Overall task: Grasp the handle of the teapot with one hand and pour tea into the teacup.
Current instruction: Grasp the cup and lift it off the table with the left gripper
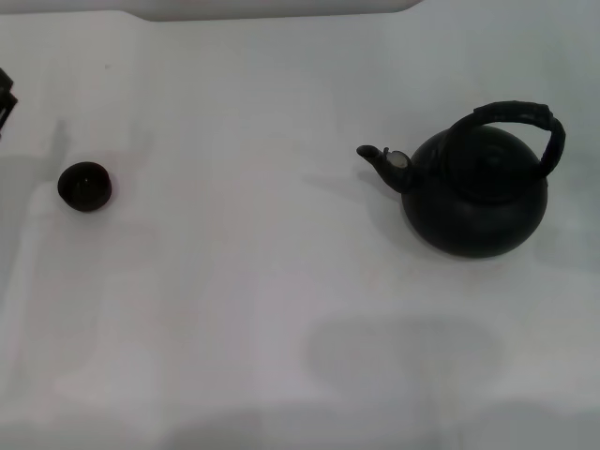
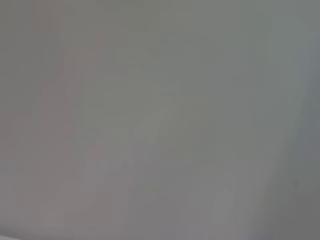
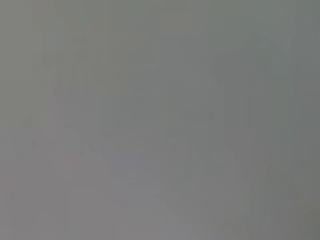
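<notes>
The teapot [image 1: 476, 192] stands upright near the desk's [image 1: 281, 309] right edge, spout [image 1: 380, 159] pointing left toward the teacup [image 1: 85, 186] near the left edge, handle [image 1: 525, 120] arched overhead. Only the head view shows these; both wrist views show blank grey, and neither gripper's state can be told.

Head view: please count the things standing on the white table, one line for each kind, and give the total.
Teapot (black, with arched handle): 1
Teacup (small, dark): 1
Total: 2

Both stand on the table, far apart, teacup on the robot's left, teapot on its right. A dark part at the far left edge is not counted; it is part of the robot's left gripper.
</notes>
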